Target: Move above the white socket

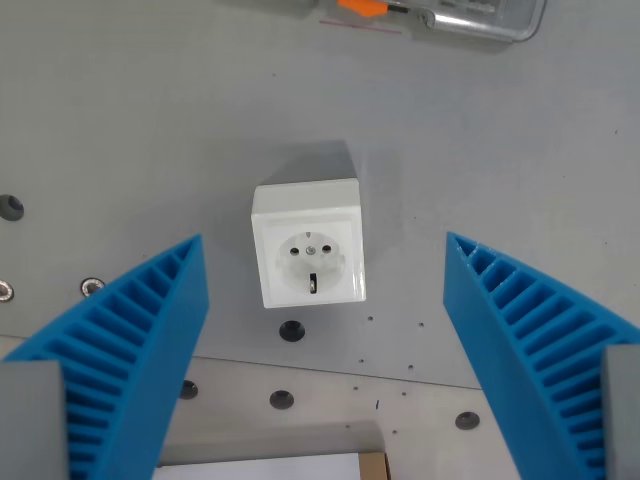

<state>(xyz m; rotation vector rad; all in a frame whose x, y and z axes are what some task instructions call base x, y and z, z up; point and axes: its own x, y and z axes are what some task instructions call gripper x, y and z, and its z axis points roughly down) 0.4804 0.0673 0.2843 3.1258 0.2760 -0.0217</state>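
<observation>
What I can't make out from the wrist camera

Both blue ribbed fingers (140,350) of my gripper (325,245) run off the bottom edge, so I see nothing of their bases beyond grey corners. At the top edge a clear plastic item (485,18) and an orange piece (362,7) are cut off; I cannot tell what either is. A pale sheet (260,467) and a brown sliver (373,466) at the bottom are also cropped. The white socket (307,243) hides the table (120,120) beneath it.
</observation>
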